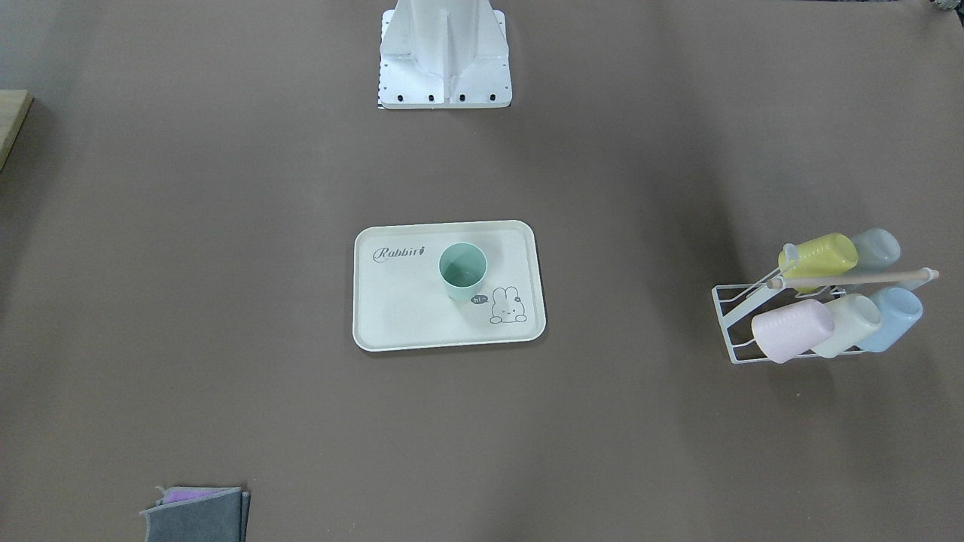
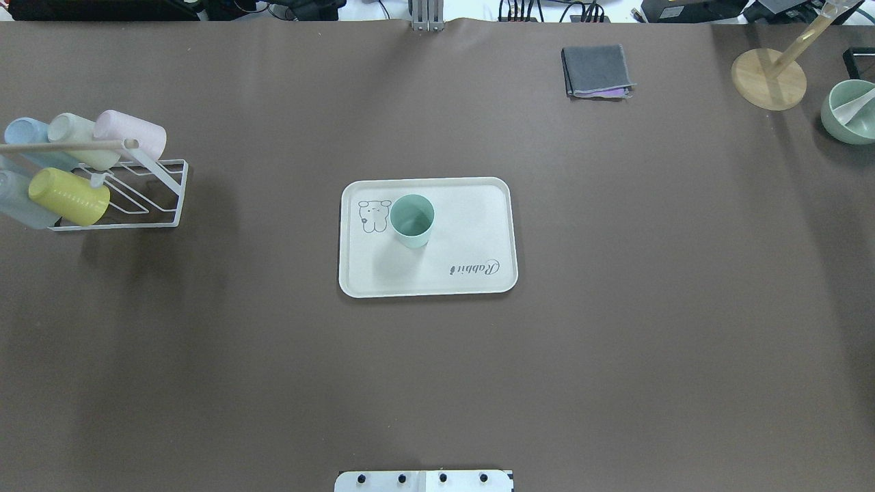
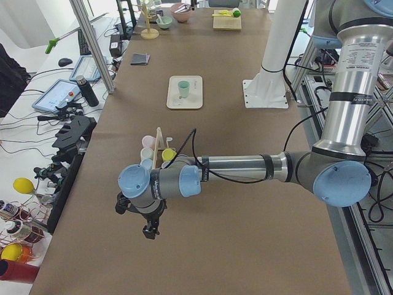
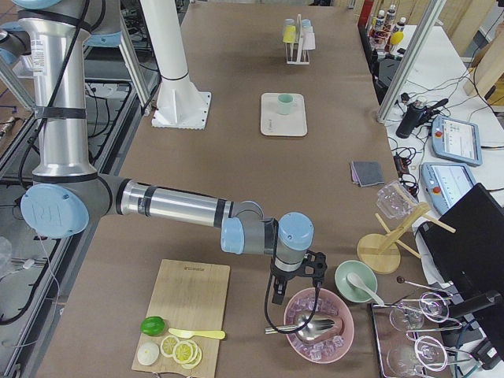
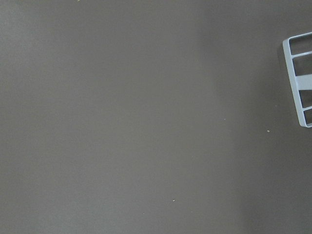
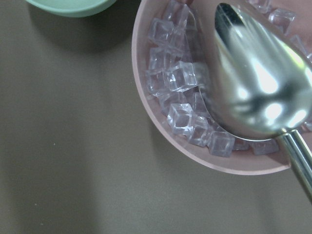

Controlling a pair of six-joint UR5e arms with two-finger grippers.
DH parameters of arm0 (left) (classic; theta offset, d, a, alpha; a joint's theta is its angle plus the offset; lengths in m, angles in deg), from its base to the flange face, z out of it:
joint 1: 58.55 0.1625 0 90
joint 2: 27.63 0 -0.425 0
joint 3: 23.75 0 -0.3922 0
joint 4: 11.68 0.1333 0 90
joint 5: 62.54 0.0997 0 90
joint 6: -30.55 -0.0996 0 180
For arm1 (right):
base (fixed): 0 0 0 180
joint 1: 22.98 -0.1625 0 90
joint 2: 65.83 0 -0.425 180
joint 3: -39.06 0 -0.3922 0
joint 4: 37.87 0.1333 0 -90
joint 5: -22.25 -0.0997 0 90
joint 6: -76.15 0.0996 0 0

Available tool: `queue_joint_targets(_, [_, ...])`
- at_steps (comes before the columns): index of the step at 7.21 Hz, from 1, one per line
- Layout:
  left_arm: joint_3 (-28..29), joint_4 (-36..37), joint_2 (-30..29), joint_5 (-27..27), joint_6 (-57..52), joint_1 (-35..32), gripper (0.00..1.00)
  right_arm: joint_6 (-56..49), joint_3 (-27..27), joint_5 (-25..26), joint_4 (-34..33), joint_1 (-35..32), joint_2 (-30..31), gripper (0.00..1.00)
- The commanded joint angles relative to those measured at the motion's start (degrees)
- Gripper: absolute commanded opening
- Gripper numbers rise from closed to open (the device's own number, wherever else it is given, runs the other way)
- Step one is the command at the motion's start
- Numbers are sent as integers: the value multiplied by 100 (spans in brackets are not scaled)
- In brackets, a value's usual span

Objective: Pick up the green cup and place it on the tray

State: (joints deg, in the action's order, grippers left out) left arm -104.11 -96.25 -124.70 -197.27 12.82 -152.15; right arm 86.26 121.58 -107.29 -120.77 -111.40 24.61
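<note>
The green cup stands upright on the cream-white tray at the table's middle, next to the bunny drawing. It also shows in the overhead view on the tray. My left gripper shows only in the exterior left view. It hangs over bare table at my left end, near the cup rack and far from the tray. My right gripper shows only in the exterior right view, over a pink bowl of ice. Both grippers are open.
A white wire rack holds several pastel cups at my left; its corner shows in the left wrist view. A folded grey cloth, a wooden stand and a green bowl stand far right. The pink ice bowl holds a spoon. A cutting board lies nearby.
</note>
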Motion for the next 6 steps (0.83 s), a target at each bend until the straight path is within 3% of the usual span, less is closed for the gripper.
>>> queue_joint_targets(1, [29,-86,57,17,68,0,98,0,1,0,1,0,0,100])
queue_joint_targets(6, [29,-86,66,8,190,0,98,26,-42,-27,-8,0,-9,100])
